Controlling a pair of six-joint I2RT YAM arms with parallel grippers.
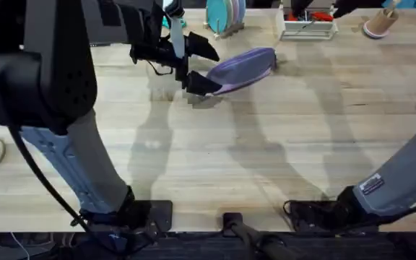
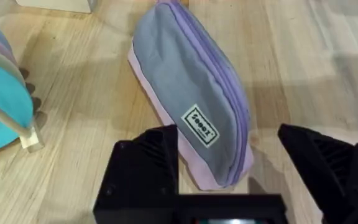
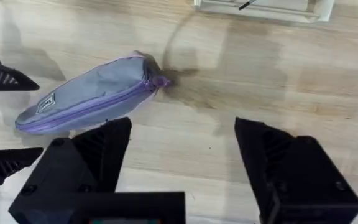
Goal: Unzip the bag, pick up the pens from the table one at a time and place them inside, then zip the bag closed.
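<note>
Zipper looks fully shut on your lavender fabric pouch at twelve o'clock; both fingers gape, pouch ungripped; no pens visible.

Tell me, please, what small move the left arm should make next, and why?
Probably lower the left tool and close it on the near end of the bag. It is open and straddles that end, and the zipper looks shut, its pull at the far end, nearer the open right tool.

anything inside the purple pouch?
Cannot tell: the lavender fabric pencil pouch lies zipped shut on the pale wooden table, so its contents are hidden. No pens visible outside.
</note>
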